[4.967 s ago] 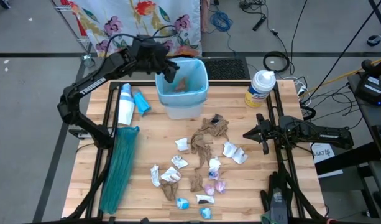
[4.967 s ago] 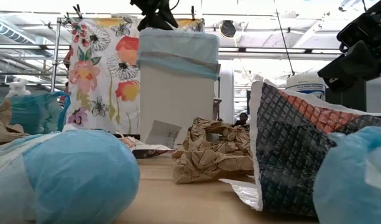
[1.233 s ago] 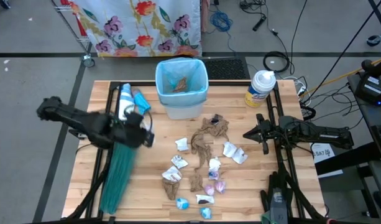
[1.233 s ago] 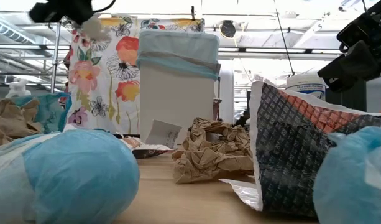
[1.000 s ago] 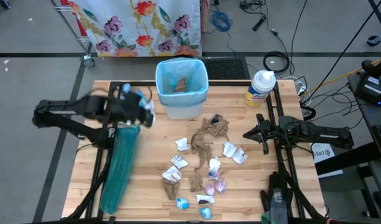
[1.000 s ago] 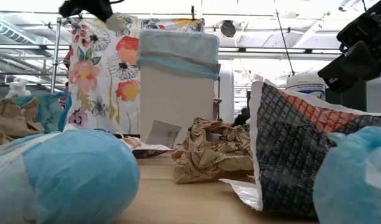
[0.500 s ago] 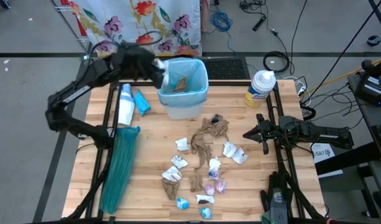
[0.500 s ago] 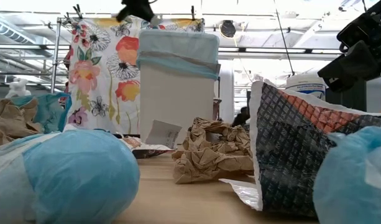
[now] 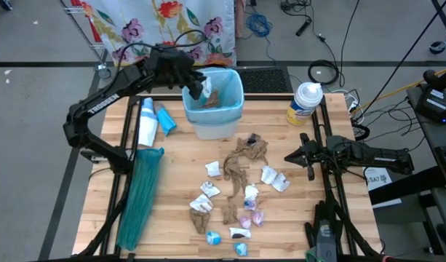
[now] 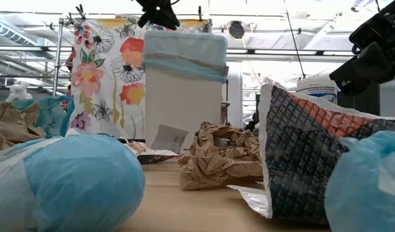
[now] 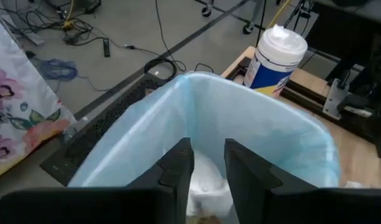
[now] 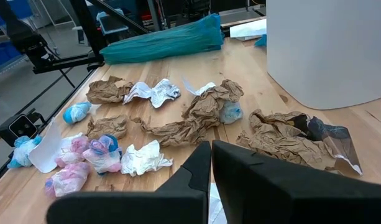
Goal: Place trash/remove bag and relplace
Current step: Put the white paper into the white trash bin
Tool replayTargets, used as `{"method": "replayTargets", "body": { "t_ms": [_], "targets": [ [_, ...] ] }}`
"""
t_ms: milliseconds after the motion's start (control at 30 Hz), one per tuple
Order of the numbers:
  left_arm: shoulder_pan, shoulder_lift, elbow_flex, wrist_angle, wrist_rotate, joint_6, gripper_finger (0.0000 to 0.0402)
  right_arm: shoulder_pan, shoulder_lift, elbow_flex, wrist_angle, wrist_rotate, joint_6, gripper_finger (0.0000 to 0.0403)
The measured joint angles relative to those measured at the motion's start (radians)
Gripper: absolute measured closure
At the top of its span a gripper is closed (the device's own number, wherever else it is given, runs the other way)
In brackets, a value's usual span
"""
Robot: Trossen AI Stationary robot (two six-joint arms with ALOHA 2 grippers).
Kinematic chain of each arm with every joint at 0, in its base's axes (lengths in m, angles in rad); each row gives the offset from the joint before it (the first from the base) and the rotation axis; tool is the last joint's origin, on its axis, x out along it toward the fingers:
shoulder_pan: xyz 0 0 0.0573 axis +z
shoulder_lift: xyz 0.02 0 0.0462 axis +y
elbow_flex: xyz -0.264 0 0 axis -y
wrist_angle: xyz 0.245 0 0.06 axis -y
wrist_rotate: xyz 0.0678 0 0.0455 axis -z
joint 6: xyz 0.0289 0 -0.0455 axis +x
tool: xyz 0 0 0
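Observation:
A white bin (image 9: 213, 122) lined with the pale-blue bag (image 11: 252, 124) stands at the table's far middle, with brown paper (image 9: 216, 97) inside. My left gripper (image 9: 200, 85) hangs over the bin's left rim, slanting down into the opening, its fingers (image 11: 178, 167) apart. A white paper wad (image 11: 206, 179) shows in the gap just past the fingertips, inside the bag. More trash (image 9: 237, 185) lies scattered on the table's middle and near part. A folded teal-green bag (image 9: 140, 196) lies along the left side. My right gripper (image 12: 211, 163) rests shut at the right edge. My left gripper comes at the white wad (image 9: 206, 89) slanting down from the table's left, with a finger on either side of it over the bag's opening. Whether the fingers touch the wad, I cannot tell.
A wipes canister (image 9: 305, 104) stands at the far right. A white-and-blue roll (image 9: 146, 120) and a blue packet (image 9: 166, 118) lie left of the bin. A floral cloth (image 9: 164, 29) hangs beyond the far edge. Bare wood lies between bin and scraps.
My left gripper has swung from above the teal-green bag toward the table's far edge and right, rising and rolling, with the white wad at its tips. It now hangs over the bin's left rim, and the wad is in the bag's opening.

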Motion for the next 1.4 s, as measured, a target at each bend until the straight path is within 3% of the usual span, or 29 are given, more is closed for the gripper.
{"method": "replayTargets", "body": {
  "t_ms": [400, 600, 800, 1100, 1400],
  "targets": [
    [-0.070, -0.098, 0.001, -0.194, -0.003, -0.053, 0.0293, 0.000, 0.000, 0.000, 0.000, 0.000, 0.000, 0.0394],
    [-0.216, -0.160, 0.001, -0.283, -0.124, -0.197, 0.0293, 0.000, 0.000, 0.000, 0.000, 0.000, 0.000, 0.0394],
    [-0.454, -0.165, 0.002, -0.328, -0.293, -0.398, 0.0293, 0.000, 0.000, 0.000, 0.000, 0.000, 0.000, 0.0394],
    [-0.786, -0.050, 0.001, -0.328, -0.473, -0.639, 0.0293, 0.000, 0.000, 0.000, 0.000, 0.000, 0.000, 0.0394],
    [-0.912, 0.145, 0.001, -0.328, -0.420, -0.601, 0.0293, 0.000, 0.000, 0.000, 0.000, 0.000, 0.000, 0.0394]
  ]
}}
